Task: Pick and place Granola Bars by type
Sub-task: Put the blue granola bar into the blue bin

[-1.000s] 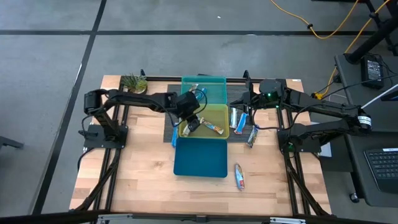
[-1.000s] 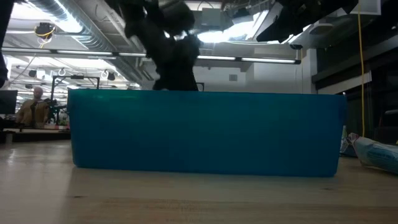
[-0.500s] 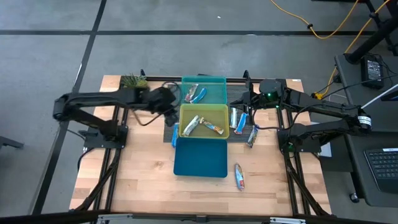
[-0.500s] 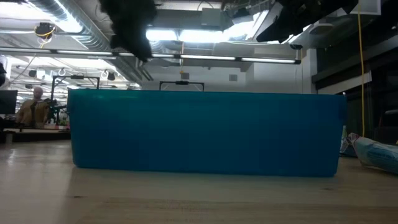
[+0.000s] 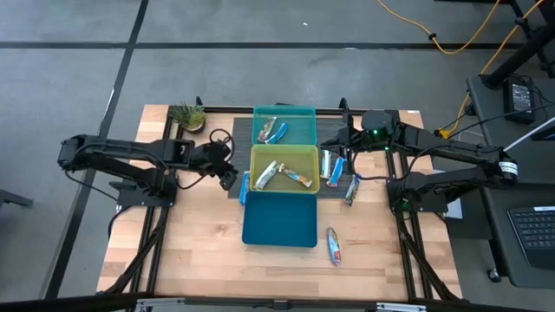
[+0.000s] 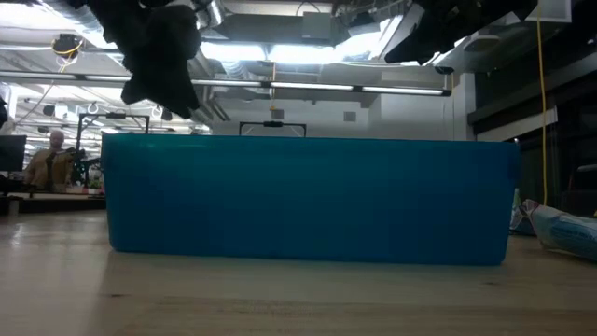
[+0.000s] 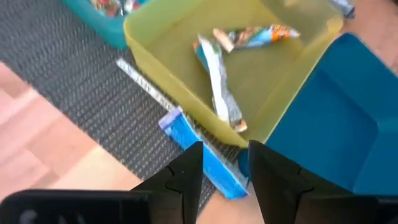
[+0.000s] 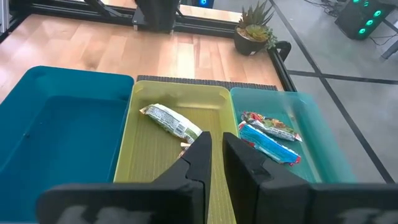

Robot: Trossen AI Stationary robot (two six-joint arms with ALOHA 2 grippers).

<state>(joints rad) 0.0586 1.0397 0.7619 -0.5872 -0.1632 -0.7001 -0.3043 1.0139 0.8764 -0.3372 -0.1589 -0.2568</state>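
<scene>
The granola bars are spread around three bins. Two lie in the teal bin (image 5: 284, 126) and two in the yellow-green bin (image 5: 284, 169). A blue bar (image 7: 200, 152) lies flat on the dark mat against the yellow-green bin's left wall. My left gripper (image 7: 225, 171) hovers open above this bar (image 5: 244, 186), with a finger on either side of it. Three bars (image 5: 337, 171) lie right of the bins, and one bar (image 5: 334, 245) lies on the wood. My right gripper (image 8: 217, 155) waits right of the bins with only a narrow gap between its fingers.
The blue bin (image 5: 279, 221) stands nearest the table's near edge, and its wall (image 6: 308, 201) fills the low view. A small potted plant (image 5: 186, 114) sits at the far left corner. Bare wood lies left and right of the blue bin.
My left gripper has pulled back from over the yellow-green and teal bins toward the table's left. It now stands beside the yellow-green bin's left wall, over the blue bar on the mat. The bars in both bins show uncovered.
</scene>
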